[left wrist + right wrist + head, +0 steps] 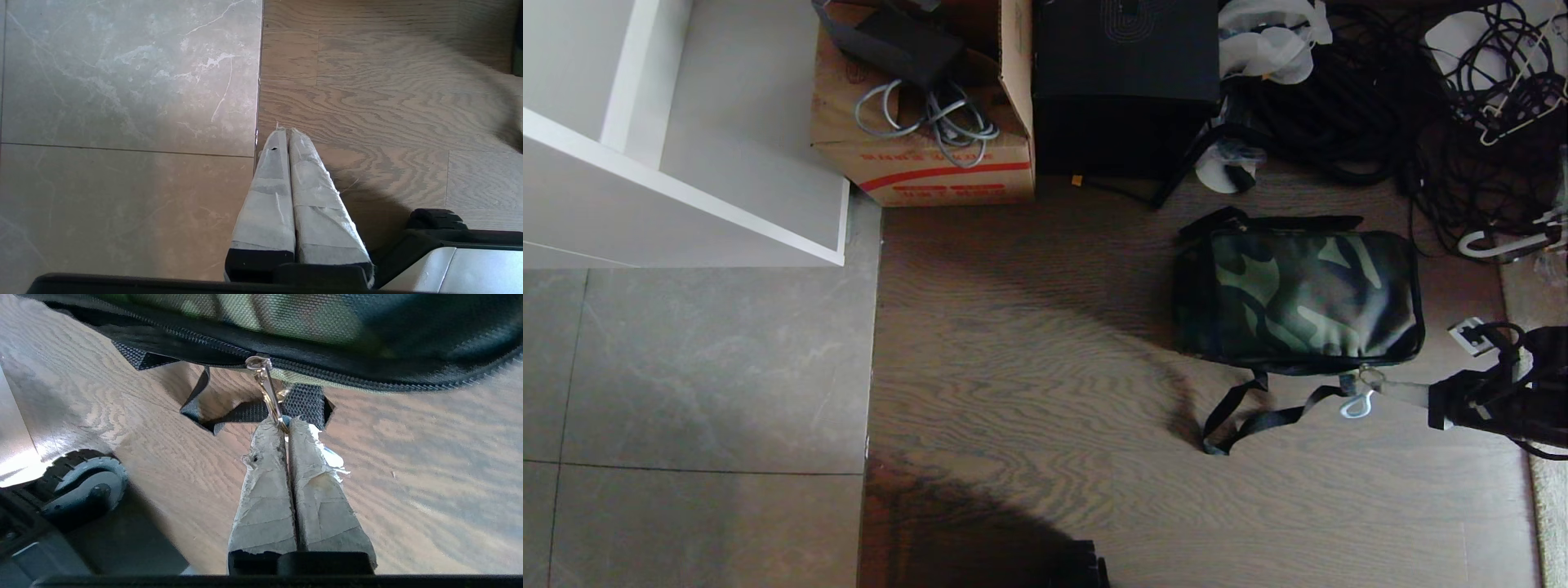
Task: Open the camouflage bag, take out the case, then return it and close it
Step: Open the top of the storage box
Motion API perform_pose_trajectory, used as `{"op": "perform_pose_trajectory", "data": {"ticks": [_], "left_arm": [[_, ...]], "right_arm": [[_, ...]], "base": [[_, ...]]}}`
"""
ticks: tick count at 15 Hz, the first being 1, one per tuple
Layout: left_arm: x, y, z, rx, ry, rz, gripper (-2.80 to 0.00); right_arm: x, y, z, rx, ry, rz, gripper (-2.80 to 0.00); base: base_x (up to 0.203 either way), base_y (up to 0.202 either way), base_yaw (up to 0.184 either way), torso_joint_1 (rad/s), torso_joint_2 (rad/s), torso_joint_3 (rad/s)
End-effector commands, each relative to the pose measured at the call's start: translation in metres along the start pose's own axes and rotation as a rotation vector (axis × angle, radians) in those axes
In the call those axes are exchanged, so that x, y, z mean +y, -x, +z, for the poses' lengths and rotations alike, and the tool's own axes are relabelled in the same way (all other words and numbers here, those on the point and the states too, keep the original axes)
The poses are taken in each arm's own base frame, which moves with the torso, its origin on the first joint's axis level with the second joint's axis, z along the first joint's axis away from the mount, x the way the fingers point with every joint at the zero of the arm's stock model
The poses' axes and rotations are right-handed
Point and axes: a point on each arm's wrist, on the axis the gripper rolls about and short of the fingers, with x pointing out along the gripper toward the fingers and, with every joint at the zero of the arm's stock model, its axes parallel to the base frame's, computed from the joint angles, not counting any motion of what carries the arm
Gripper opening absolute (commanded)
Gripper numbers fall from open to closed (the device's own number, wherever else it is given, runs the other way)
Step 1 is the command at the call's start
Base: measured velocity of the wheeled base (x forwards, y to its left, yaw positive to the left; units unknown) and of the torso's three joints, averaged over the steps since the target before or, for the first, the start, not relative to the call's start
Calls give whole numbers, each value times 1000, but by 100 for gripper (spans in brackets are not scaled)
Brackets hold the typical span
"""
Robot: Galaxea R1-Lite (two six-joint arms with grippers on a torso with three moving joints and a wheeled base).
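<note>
Your right gripper [286, 425] is pinched tight on the white clip [267, 390] hanging from the zipper [327, 373] of the camouflage bag [1298, 294] (zipped closed, case not visible). The bag lies on the wood floor [1029, 343], its strap [1250, 412] trailing toward you. Your left gripper [286, 132] hangs closed and empty, well apart, over the tile seam.

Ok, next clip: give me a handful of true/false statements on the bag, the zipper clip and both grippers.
1. The camouflage bag lies zipped shut on the wooden floor. True.
2. The right gripper is shut on the zipper clip. True.
3. The left gripper holds the bag's strap. False: it is shut on nothing, over the floor seam.
4. The case lies out beside the bag. False: no case is visible.
5. The cardboard box holds grey cables. True.
</note>
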Motion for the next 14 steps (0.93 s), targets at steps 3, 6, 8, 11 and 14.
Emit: {"op": "perform_pose_trajectory", "data": {"ticks": [3, 6, 8, 11, 14], "left_arm": [[0, 0, 0, 0, 0, 0, -280], [0, 0, 0, 1, 0, 0, -280], [0, 0, 0, 1, 0, 1, -280], [0, 0, 0, 0, 0, 1, -280], [0, 0, 0, 0, 0, 0, -280]], "right_arm": [[-6, 6, 5, -6, 0, -8, -280], [-14, 11, 6, 3, -6, -14, -280], [-20, 14, 8, 11, -24, -22, -280], [-29, 16, 8, 9, -23, -38, -280], [-35, 19, 8, 9, -31, -49, -280]], "base": [[0, 0, 0, 0, 0, 0], [0, 0, 0, 0, 0, 0], [0, 0, 0, 0, 0, 0], [0, 0, 0, 0, 0, 0], [0, 0, 0, 0, 0, 0]]}}
